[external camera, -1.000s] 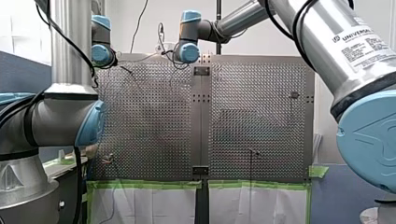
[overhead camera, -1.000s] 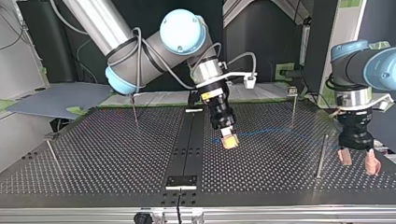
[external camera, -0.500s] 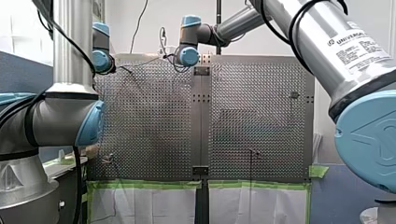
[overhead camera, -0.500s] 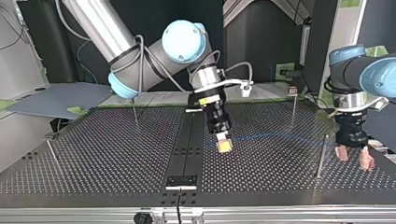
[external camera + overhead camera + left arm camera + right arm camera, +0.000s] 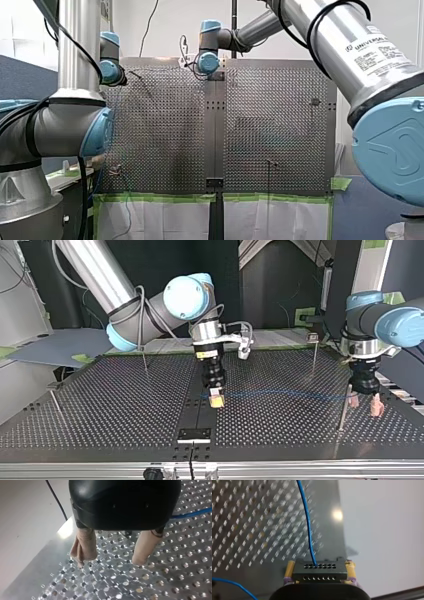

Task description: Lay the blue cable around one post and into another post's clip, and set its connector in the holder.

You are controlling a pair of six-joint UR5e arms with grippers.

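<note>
My right gripper (image 5: 216, 400) is pinched on the black connector (image 5: 319, 573), one yellow pad (image 5: 290, 567) pressed to each end of it. It hangs low over the dark centre strip (image 5: 197, 412) of the perforated table (image 5: 100, 405). One blue cable (image 5: 280, 394) leaves the connector's face. It runs away from the strip, low over the holes, toward the side where my left arm works.

I count four thin posts, two on each side of the strip. On my right arm's side stand a far post (image 5: 144, 360) near the strip and an outer post (image 5: 54, 401) well away from it. On my left arm's side stand a clip-topped post (image 5: 314, 354) far back and a near post (image 5: 344, 410) farther out from the strip. The cable reaches this near post; I cannot tell which side of it the cable passes.

Just beyond that post is my left gripper (image 5: 365, 405). Its two beige fingers (image 5: 83, 546) are spread with nothing between them, tips close above the table. In the left wrist view the cable passes beside one finger and behind the gripper's body.

A small plate (image 5: 195, 434) lies on the strip, nearer the top view's camera than the connector.
</note>
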